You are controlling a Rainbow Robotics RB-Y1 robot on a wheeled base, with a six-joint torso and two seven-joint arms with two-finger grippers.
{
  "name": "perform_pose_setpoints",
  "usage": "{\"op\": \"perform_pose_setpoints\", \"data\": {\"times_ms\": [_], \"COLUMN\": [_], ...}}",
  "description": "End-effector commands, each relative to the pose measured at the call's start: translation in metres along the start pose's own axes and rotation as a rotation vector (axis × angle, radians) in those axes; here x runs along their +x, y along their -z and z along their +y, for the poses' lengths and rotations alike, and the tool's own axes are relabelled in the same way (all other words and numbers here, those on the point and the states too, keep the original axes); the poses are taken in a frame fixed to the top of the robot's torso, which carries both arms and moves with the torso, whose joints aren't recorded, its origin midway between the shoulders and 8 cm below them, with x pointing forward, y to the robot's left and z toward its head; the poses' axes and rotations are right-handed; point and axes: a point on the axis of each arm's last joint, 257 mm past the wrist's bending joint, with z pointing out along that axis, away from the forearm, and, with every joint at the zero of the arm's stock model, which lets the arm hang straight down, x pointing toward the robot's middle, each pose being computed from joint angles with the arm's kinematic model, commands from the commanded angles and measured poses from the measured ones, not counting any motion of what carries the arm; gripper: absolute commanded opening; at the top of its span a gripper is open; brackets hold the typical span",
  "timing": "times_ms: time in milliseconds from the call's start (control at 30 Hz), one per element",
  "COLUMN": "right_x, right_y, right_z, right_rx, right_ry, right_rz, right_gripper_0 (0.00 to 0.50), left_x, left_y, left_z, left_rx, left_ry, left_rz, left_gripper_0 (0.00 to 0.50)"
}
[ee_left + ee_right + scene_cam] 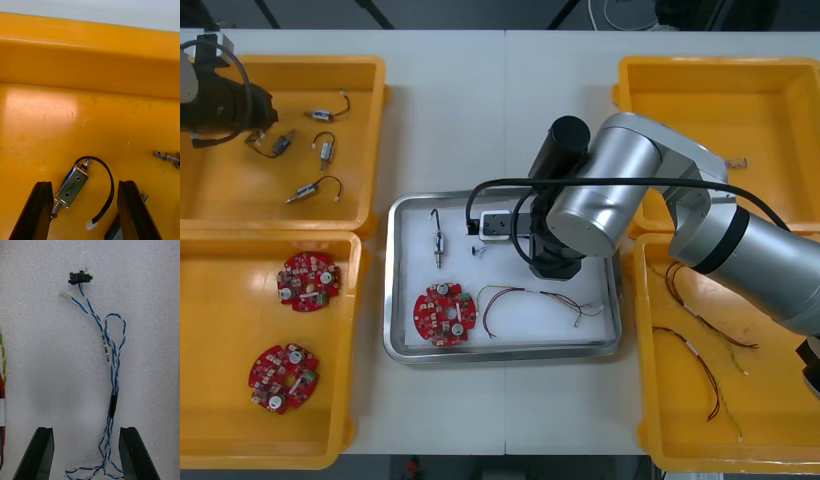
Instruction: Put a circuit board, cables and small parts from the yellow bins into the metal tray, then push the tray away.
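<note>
Two claws are at work, and trouble is possible at each.

In the front view, the metal tray [392,300] is seen on the counter [450,100] between the yellow bins [377,150]. It is already loaded with a circuit board [445,313], a red and yellow cable [530,298] and one small metal part [438,242]. The right arm [610,190] is stretched low over the tray's far half, while the left claw [266,122] is held over the far left bin. A clash could be caused if a part is carried to the tray before that arm is cleared.

In the right wrist view, the right claw [87,429] is spread wide above the tray's white lining, with nothing pinched. A twisted blue and white cable [112,363] is laid there, its end loops strewn between the fingers and under one of them. Those loops could be hooked by a finger as the claw is raised, and the cable dragged out of place or over the rim.

In the left wrist view, the left claw is likewise spread and empty over the bin floor. Another small metal part [73,183], with a black lead [109,183], is framed between the fingers but close to one of them. If the claw is closed as it stands, the part could be shoved aside or twisted. The lead alone might also be caught, so that the part dangles and is dropped on the way.
</note>
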Motion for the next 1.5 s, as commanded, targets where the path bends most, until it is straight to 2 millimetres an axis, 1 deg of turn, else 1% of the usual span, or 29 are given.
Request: {"op": "perform_pose_setpoints", "data": {"times_ms": [33, 100, 167, 267, 467, 500, 567, 600, 667, 700, 767, 800, 867, 900, 933, 967, 1000, 1033, 1100, 1133, 1233, 1367, 1500], "right_x": [0.001, 0.004, 0.007, 0.017, 0.049, 0.054, 0.056, 0.057, 0.064, 0.067, 0.080, 0.083, 0.100, 0.104, 0.104, 0.121, 0.131, 0.136, 0.155, 0.159, 0.184, 0.204, 0.232], "right_y": [0.028, 0.040, 0.048, 0.067, 0.104, 0.110, 0.123, 0.127, 0.141, 0.145, 0.154, 0.156, 0.161, 0.162, 0.162, 0.160, 0.159, 0.159, 0.158, 0.157, 0.161, 0.170, 0.175], "right_z": [-0.010, -0.011, -0.012, -0.019, -0.031, -0.035, -0.051, -0.055, -0.071, -0.075, -0.081, -0.082, -0.082, -0.082, -0.082, -0.078, -0.077, -0.076, -0.073, -0.073, -0.073, -0.076, -0.066], "right_rx": [0.012, 0.006, 0.000, -0.004, -0.011, -0.005, 0.042, 0.056, 0.112, 0.125, 0.167, 0.176, 0.220, 0.230, 0.230, 0.252, 0.260, 0.265, 0.278, 0.279, 0.297, 0.330, 0.355], "right_ry": [-0.003, -0.028, -0.053, -0.120, -0.261, -0.294, -0.352, -0.369, -0.435, -0.452, -0.546, -0.567, -0.661, -0.680, -0.680, -0.745, -0.784, -0.808, -0.908, -0.931, -1.060, -1.151, -1.215], "right_rz": [-0.013, -0.003, -0.001, 0.000, 0.019, 0.017, -0.022, -0.031, -0.063, -0.068, -0.084, -0.087, -0.088, -0.084, -0.084, -0.062, -0.050, -0.045, -0.033, -0.033, -0.036, -0.043, -0.026], "right_gripper_0": [0.500, 0.500, 0.500, 0.500, 0.500, 0.500, 0.500, 0.500, 0.500, 0.500, 0.500, 0.500, 0.500, 0.500, 0.500, 0.500, 0.500, 0.500, 0.500, 0.500, 0.500, 0.500, 0.500], "left_x": [-0.024, -0.021, -0.019, -0.017, -0.011, -0.005, -0.003, -0.002, 0.002, 0.001, 0.004, 0.004, 0.006, 0.006, 0.006, 0.009, 0.010, 0.011, 0.012, 0.011, 0.014, 0.017, 0.021], "left_y": [-0.001, -0.004, -0.005, -0.006, -0.010, -0.012, -0.013, -0.013, -0.016, -0.015, -0.017, -0.018, -0.019, -0.019, -0.019, -0.020, -0.021, -0.021, -0.021, -0.021, -0.021, -0.022, -0.023], "left_z": [-0.022, -0.021, -0.021, -0.019, -0.013, -0.010, -0.008, -0.006, -0.003, -0.004, -0.002, -0.002, -0.001, -0.001, -0.001, 0.001, 0.001, 0.002, 0.004, 0.005, 0.009, 0.010, 0.013], "left_rx": [0.015, 0.008, 0.010, 0.007, -0.002, -0.007, -0.010, -0.013, -0.018, -0.018, -0.027, -0.029, -0.036, -0.037, -0.037, -0.039, -0.039, -0.041, -0.046, -0.048, -0.055, -0.058, -0.063], "left_ry": [-0.171, -0.180, -0.178, -0.179, -0.186, -0.186, -0.189, -0.188, -0.193, -0.195, -0.216, -0.221, -0.232, -0.236, -0.236, -0.236, -0.237, -0.237, -0.242, -0.244, -0.249, -0.252, -0.251], "left_rz": [-0.062, -0.061, -0.059, -0.057, -0.061, -0.054, -0.060, -0.060, -0.062, -0.067, -0.068, -0.068, -0.068, -0.066, -0.066, -0.061, -0.060, -0.060, -0.061, -0.062, -0.057, -0.053, -0.044], "left_gripper_0": [0.500, 0.500, 0.500, 0.500, 0.500, 0.500, 0.500, 0.500, 0.500, 0.500, 0.500, 0.500, 0.500, 0.500, 0.500, 0.500, 0.500, 0.500, 0.500, 0.500, 0.500, 0.500, 0.500]}}
